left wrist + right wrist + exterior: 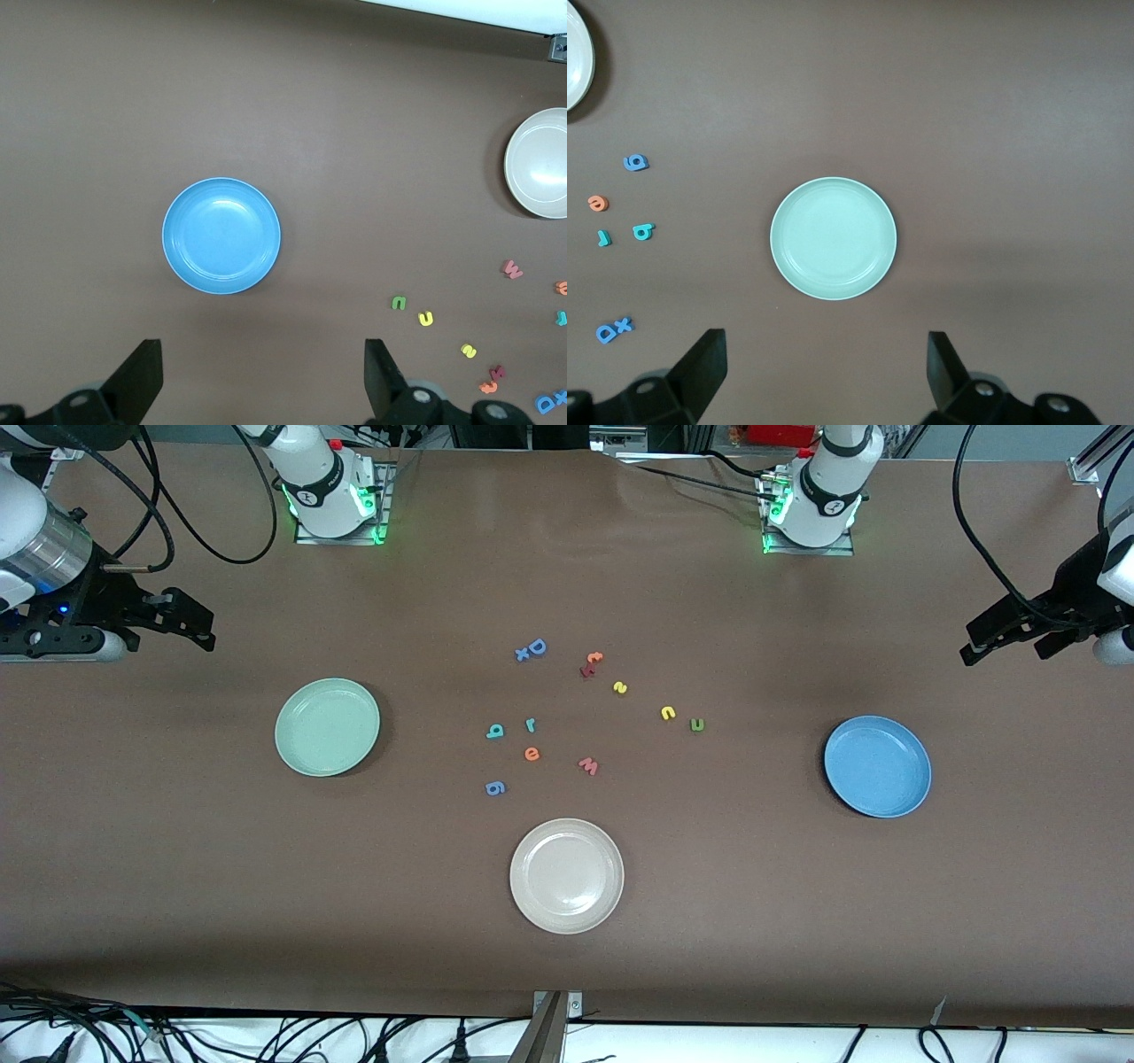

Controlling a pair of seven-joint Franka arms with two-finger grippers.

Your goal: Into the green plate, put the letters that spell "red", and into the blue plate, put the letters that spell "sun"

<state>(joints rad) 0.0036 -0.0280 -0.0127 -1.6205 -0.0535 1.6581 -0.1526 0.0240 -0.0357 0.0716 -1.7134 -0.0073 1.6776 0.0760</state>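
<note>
The green plate [327,727] [833,238] lies toward the right arm's end, the blue plate [877,766] [221,235] toward the left arm's end. Between them lie the teal "r" [530,724], orange "e" [532,754] and teal "d" [495,732]. Closer to the blue plate lie the yellow "s" [620,687], yellow "n" [668,712] and dark green "u" [697,724]. My right gripper [205,627] [824,336] hangs open and empty high over the table beside the green plate. My left gripper [970,642] [261,347] hangs open and empty beside the blue plate.
A beige-white plate [567,875] lies nearest the front camera. Other letters lie among the task's own: a blue "D" [536,646] with an "x", two "t" shapes [591,663], a salmon "w" [588,765] and a blue "g" [495,787].
</note>
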